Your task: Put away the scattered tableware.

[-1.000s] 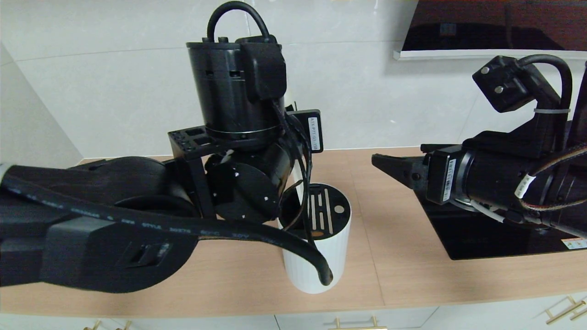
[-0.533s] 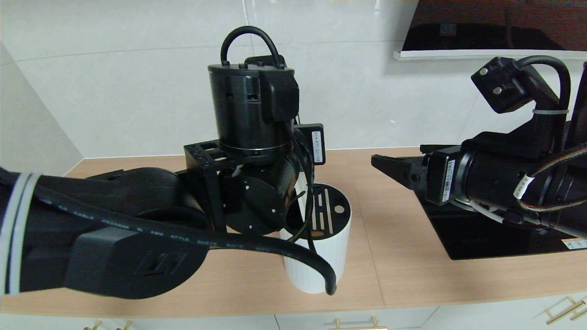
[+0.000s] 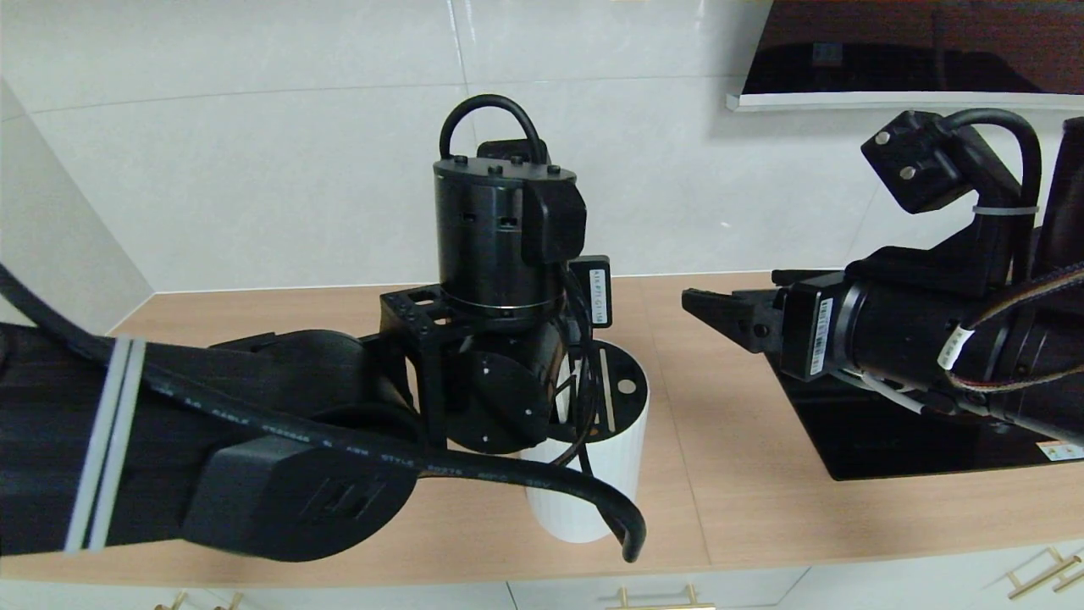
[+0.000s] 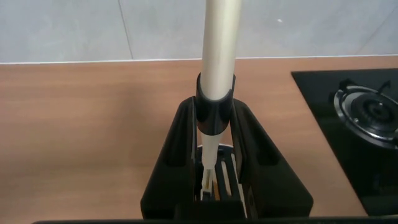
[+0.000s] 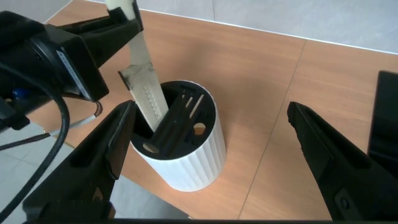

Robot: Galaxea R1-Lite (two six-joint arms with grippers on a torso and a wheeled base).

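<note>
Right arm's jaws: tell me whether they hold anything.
No, the right arm's jaws stand wide open and empty, near the white holder.

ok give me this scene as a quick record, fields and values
left gripper: fingers shut on knife handle, above the holder
knife: cream handle, blade down, tip inside the holder's top
holder: white ribbed cylinder, black slotted top, standing on wooden counter
right gripper: fingers open, empty, on the holder's gas hob side
stage: knife partly in, not yet released
</note>
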